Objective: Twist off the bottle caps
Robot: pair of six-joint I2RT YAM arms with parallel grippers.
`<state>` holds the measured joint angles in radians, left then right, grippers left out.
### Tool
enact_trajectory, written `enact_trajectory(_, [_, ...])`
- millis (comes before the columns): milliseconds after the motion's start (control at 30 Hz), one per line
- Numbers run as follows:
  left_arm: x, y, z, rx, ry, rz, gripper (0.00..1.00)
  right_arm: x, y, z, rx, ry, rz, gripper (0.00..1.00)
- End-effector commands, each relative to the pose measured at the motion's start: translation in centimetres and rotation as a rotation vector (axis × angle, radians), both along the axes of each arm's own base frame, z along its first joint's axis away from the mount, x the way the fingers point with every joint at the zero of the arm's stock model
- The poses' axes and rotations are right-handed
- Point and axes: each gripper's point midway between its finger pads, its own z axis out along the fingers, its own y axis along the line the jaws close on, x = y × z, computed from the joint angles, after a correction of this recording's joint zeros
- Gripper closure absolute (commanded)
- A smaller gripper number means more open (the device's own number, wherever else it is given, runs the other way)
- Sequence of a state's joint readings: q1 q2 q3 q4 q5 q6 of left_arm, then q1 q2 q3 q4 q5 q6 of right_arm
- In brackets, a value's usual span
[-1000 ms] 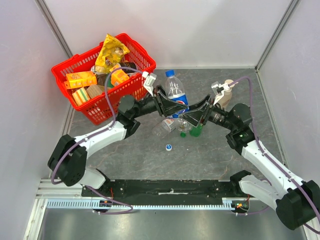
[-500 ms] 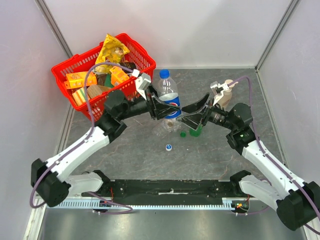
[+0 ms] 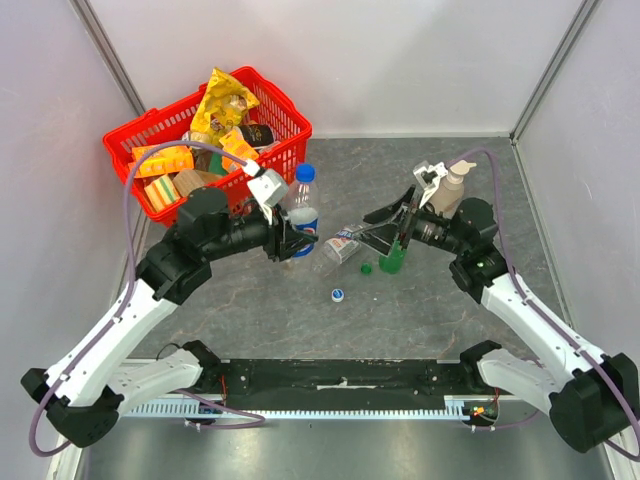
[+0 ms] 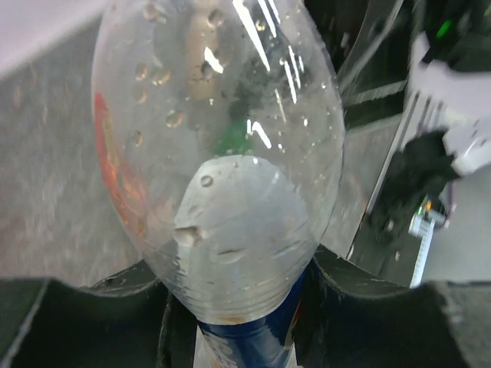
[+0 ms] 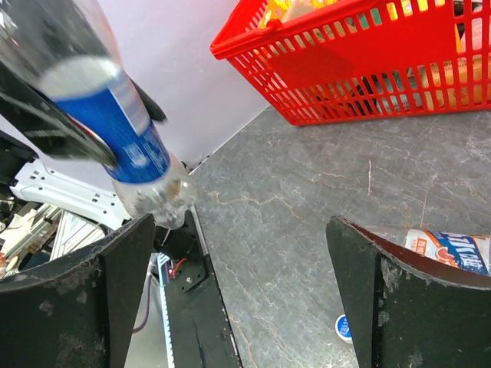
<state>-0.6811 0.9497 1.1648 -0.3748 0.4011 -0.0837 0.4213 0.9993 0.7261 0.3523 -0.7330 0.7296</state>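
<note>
My left gripper (image 3: 284,238) is shut on the blue-labelled cola bottle (image 3: 303,212), holding it upright near the red basket with its blue cap (image 3: 306,172) on. In the left wrist view the bottle (image 4: 230,153) fills the space between the jaws of the left gripper (image 4: 239,291). My right gripper (image 3: 368,227) is open and empty, just right of the clear bottle (image 3: 338,246), which lies on its side. The green bottle (image 3: 392,260) stands under the right gripper. A loose green cap (image 3: 367,267) and a loose blue cap (image 3: 338,294) lie on the table. The blue cap also shows in the right wrist view (image 5: 343,328).
A red basket (image 3: 255,185) full of groceries stands at the back left. A beige pump dispenser (image 3: 450,190) stands behind my right wrist. Grey walls close in the left, right and back. The arms' black base rail (image 3: 340,378) runs along the near edge.
My left arm has carried the cola bottle leftward and nearer, away from my right gripper. The right gripper has stayed open near the green bottle.
</note>
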Motion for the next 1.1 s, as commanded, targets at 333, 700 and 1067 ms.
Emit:
enact_trajectory(333, [0.6, 4.5, -16.4, 0.460, 0.225, 0.124, 0.91, 2.6, 1.8, -2.1, -0.084, 0.083, 0.039, 0.02])
enact_trajectory(700, [1.9, 5.4, -19.1, 0.520, 0.263, 0.210, 0.95, 3.8, 5.9, -3.4, -0.137, 0.174, 0.053, 0.19])
enact_trajectory(1067, [1.5, 5.2, -19.2, 0.508, 0.266, 0.187, 0.95, 5.8, 9.1, -3.3, -0.131, 0.229, 0.053, 0.39])
